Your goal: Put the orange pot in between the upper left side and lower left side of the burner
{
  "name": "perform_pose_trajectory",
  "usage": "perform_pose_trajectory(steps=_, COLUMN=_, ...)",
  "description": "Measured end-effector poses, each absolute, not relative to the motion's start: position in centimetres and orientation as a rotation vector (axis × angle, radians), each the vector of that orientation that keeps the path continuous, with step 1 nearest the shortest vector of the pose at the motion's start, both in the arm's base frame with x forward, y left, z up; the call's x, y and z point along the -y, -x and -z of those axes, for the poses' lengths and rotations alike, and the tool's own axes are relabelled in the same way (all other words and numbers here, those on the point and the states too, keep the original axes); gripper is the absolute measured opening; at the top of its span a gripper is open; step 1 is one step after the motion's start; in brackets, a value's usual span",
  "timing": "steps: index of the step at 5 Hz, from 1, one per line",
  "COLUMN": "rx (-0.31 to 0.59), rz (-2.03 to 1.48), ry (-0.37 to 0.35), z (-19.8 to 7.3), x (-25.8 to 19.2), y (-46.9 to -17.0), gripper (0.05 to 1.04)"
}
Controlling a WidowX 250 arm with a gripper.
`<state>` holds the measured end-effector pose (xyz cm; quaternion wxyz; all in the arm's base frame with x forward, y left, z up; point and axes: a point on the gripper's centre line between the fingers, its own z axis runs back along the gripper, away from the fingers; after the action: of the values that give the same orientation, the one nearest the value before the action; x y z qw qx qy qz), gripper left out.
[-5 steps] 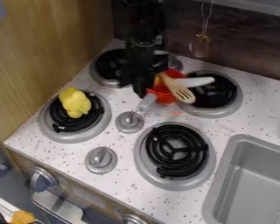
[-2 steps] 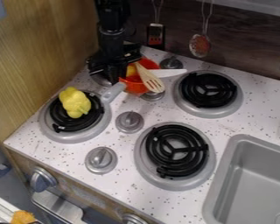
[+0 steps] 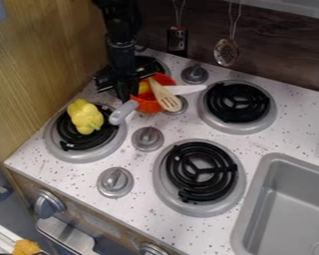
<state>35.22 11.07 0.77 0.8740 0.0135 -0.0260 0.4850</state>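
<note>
At the upper left, the black gripper (image 3: 127, 93) hangs down against the left rim of the orange pot (image 3: 146, 103) and is shut on it. The pot's grey handle (image 3: 123, 112) points down-left, over the right edge of the lower left burner (image 3: 77, 155). A wooden slotted spatula (image 3: 166, 97), a white utensil (image 3: 187, 89) and something yellow (image 3: 144, 87) are in the pot. Behind the gripper, the upper left burner (image 3: 159, 66) is partly hidden. Whether the pot's base touches the stove I cannot tell.
A yellow pepper (image 3: 85, 117) lies on the lower left burner. Knobs (image 3: 147, 139) stand between the burners, and two more burners (image 3: 237, 102) are to the right. The sink (image 3: 288, 204) is at the lower right, a wooden wall (image 3: 49, 55) at the left.
The gripper and the orange pot have moved left together, with the spatula and white utensil in the pot. The upper right burner is uncovered.
</note>
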Motion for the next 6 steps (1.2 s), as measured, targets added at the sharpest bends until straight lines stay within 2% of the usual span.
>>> perform_pose_trajectory(steps=1, rx=0.010, rz=-0.989, ry=-0.044, z=0.2, x=-11.2, y=-34.7, gripper=0.073)
perform_pose_trajectory(steps=3, rx=0.000, rz=-0.978, ry=-0.054, z=0.8, x=-11.4, y=-35.1, gripper=0.103)
perform_pose_trajectory(steps=4, rx=0.011, rz=-0.979, ry=-0.045, z=0.8, x=-11.3, y=-35.3, gripper=0.277)
perform_pose_trajectory(steps=6, rx=-0.002, rz=-0.959, ry=-0.040, z=0.8, x=-10.4, y=-35.4, gripper=0.859)
